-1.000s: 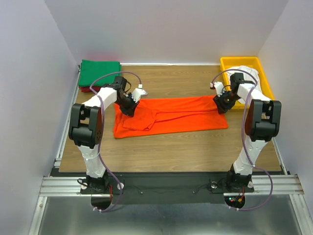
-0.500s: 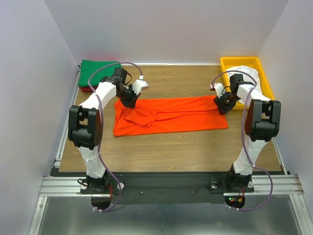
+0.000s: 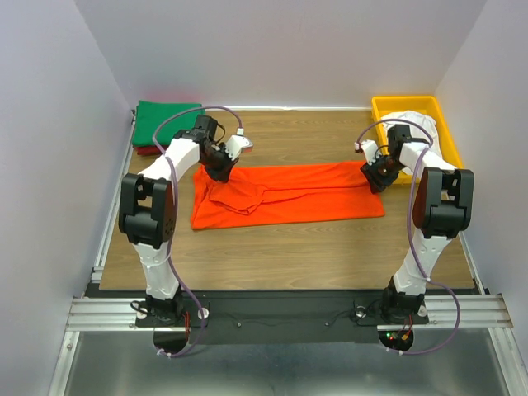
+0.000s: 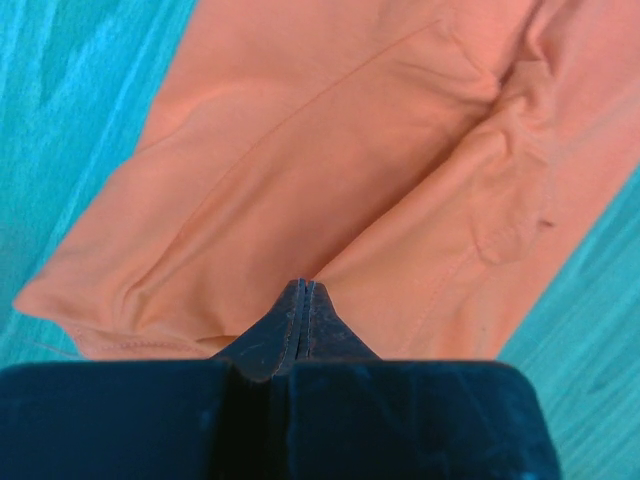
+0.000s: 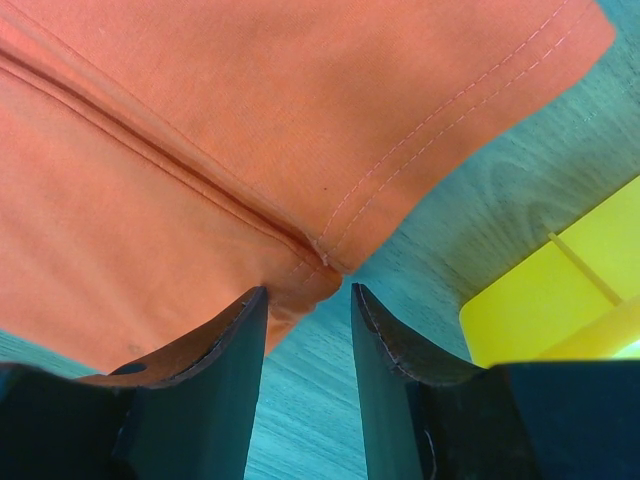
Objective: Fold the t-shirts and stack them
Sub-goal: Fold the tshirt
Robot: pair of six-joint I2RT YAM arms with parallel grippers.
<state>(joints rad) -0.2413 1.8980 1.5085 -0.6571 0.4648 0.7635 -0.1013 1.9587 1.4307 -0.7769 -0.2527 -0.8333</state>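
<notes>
Left pincer [image 4: 303,290]: clenched on orange t-shirt [image 3: 297,194] fold.
Right pincer [image 5: 308,305]: released, jaws astride hem corner.
Shirt position: spread along surface [image 3: 330,247], left end rumpled.

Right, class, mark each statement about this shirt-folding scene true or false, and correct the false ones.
1. The orange t-shirt lies spread on the table. True.
2. The left gripper is wide open. False: it is shut on the orange t-shirt.
3. The green t-shirt lies folded at the far left. True.
4. The yellow tray is empty. False: a white t-shirt lies in it.
5. The right gripper is open. True.
</notes>
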